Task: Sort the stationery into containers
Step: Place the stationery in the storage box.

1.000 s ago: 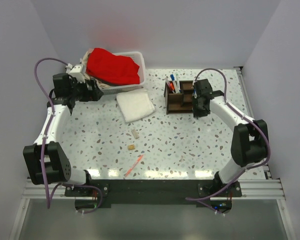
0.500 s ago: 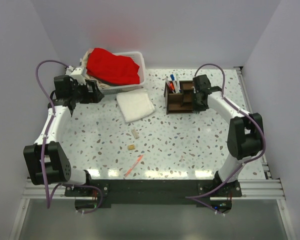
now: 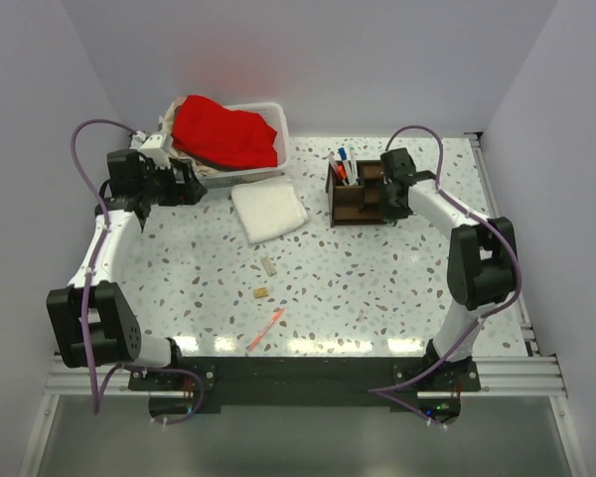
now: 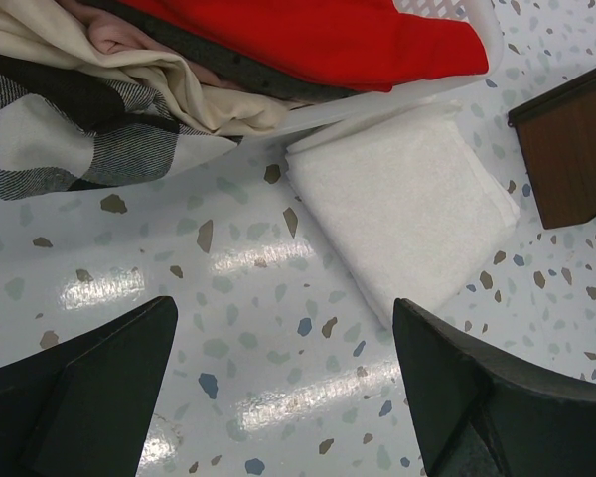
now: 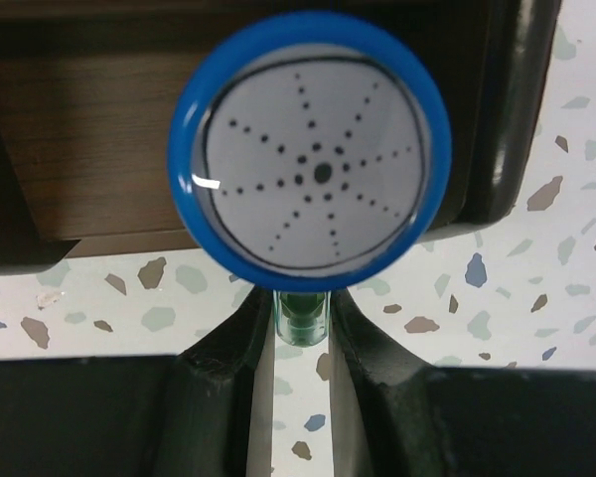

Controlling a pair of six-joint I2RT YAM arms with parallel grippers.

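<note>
The dark wooden organizer [image 3: 353, 199] stands at the back right with several pens [image 3: 343, 167] upright in it. My right gripper [image 3: 395, 187] sits at its right side, shut on the green translucent stem of a small item with a blue-rimmed round white end [image 5: 310, 149]. That item is held in front of the organizer's wooden wall [image 5: 79, 119] by my right gripper [image 5: 300, 318]. A pink-red pen [image 3: 265, 329] and two small beige blocks [image 3: 268, 265] [image 3: 261, 292] lie on the table. My left gripper [image 3: 191, 184] [image 4: 283, 368] stands open over bare table, holding nothing.
A white basket [image 3: 268, 164] [image 4: 397, 94] of red and checked cloth stands at the back left. A folded white cloth [image 3: 268, 211] [image 4: 402, 214] lies between it and the organizer [image 4: 571, 149]. Walls close in the table on three sides.
My right gripper has moved slightly back along the organizer's right side, still holding the item, and its elbow has swung inward. The left arm has stayed still.
</note>
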